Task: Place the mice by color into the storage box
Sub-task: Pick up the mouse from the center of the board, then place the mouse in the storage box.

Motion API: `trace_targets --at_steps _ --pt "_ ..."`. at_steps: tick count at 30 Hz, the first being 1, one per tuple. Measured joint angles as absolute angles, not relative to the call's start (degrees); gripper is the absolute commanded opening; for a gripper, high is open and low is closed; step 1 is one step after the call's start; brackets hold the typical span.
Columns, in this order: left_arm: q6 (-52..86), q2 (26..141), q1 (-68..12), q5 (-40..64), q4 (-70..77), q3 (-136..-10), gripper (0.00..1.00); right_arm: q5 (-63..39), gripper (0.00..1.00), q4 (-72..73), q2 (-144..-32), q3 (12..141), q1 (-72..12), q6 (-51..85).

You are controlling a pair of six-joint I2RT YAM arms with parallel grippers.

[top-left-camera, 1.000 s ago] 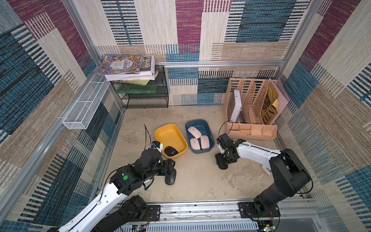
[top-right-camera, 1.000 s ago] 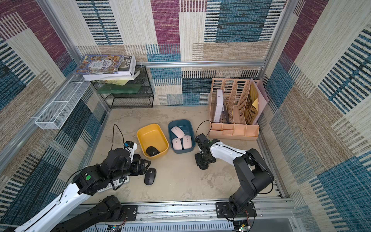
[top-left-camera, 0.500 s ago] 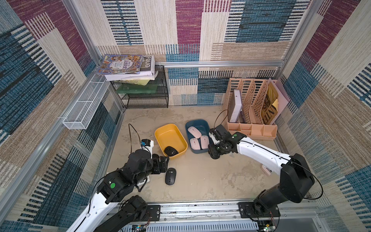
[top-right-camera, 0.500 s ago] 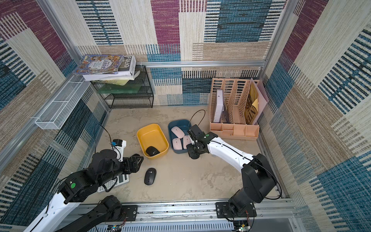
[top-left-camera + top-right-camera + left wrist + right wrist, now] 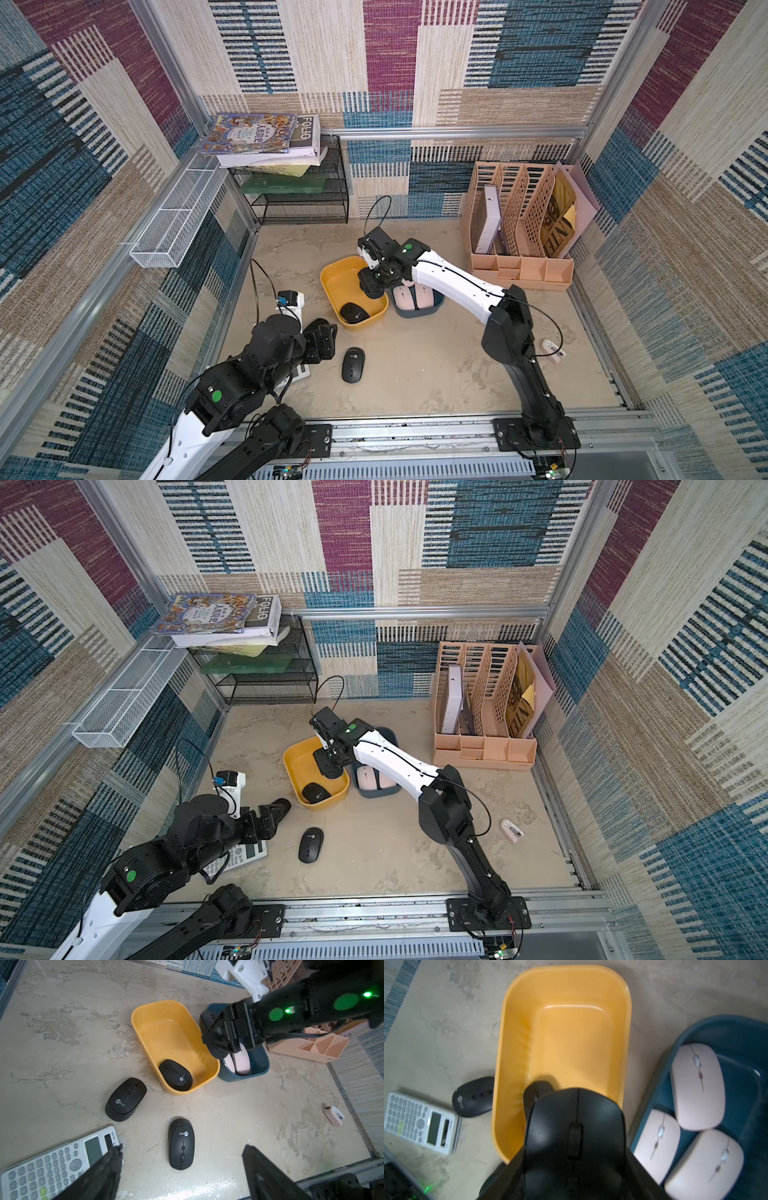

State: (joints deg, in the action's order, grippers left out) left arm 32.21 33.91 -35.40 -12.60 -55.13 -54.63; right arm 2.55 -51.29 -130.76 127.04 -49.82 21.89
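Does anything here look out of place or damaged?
Nothing looks damaged or spilled. Two mice lie loose on the table: the black mouse beside the calculator and the black mouse near the left gripper. The right gripper holds a third mouse over the yellow bin.

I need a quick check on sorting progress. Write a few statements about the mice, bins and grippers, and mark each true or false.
1. The blue bin holds three pink mice. True.
2. The right gripper holds a black mouse over the yellow bin. True.
3. The yellow bin is empty. False: a second black mouse lies in it.
4. The left gripper is shut on a pink mouse. False: the left gripper is open and empty.
5. No black mouse is left outside the bins. False: two black mice lie on the table.
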Motion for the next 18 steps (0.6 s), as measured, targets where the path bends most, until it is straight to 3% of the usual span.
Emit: trace_targets --at_steps 10,18 --pt "33.08 33.08 -35.40 -13.56 -56.99 -53.56 0.94 3.33 0.46 -54.70 -140.97 134.65 -50.30 21.74" --pt "33.89 33.26 -35.40 -13.30 -56.77 -52.36 0.94 5.85 0.54 -54.94 -143.20 133.62 -51.05 21.76"
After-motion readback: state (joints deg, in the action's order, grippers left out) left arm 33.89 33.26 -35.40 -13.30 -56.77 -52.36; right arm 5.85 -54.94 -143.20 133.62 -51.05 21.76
